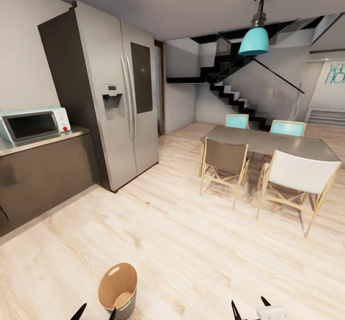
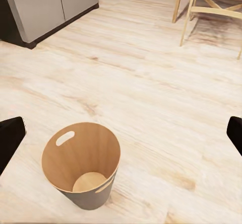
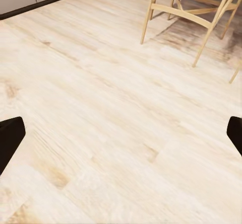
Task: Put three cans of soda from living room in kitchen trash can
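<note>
With our left gripper (image 2: 121, 133) spread empty above the upright tash can (image 2: 81, 164) on the kitchen floor (image 1: 191, 243) and our right gripper (image 3: 121, 133) spread too, we should head steadily for the living room.

Bright, even light; soft shadows under chairs (image 1: 225, 166); slightly soft render; wide-angle stretch at head view edges.

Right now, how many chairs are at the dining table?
4: a brown-backed chair and a white-backed chair on the near side, two turquoise chairs on the far side. The table might hide more.
</note>
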Controlling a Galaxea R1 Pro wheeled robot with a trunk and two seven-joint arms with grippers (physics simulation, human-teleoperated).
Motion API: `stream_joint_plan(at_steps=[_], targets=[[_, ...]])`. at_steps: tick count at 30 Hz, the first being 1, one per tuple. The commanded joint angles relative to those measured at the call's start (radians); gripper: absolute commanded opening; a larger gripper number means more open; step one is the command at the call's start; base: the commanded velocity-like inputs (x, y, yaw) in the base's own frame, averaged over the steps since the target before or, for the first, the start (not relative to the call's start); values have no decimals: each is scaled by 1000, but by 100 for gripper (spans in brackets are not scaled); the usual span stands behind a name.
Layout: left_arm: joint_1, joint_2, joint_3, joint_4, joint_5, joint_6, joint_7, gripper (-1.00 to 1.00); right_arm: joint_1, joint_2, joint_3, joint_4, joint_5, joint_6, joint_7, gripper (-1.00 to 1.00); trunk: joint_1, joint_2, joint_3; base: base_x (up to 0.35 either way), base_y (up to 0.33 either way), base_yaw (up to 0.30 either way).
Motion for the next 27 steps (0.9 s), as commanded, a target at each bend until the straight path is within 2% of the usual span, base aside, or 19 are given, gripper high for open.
stream_joint_plan(at_steps=[1,15,27], targets=[[0,0,0,0,0,0,0,100,0,0,0,0,0,0,0,100,0,0,0,0,0,104],[0,0,0,-3,0,0,-1,100,-1,0,1,0,-1,0,4,100,0,0,0,0,0,25],[0,0,-1,-2,0,-1,-2,100,-1,0,2,0,0,0,2,100,0,0,0,0,0,203]])
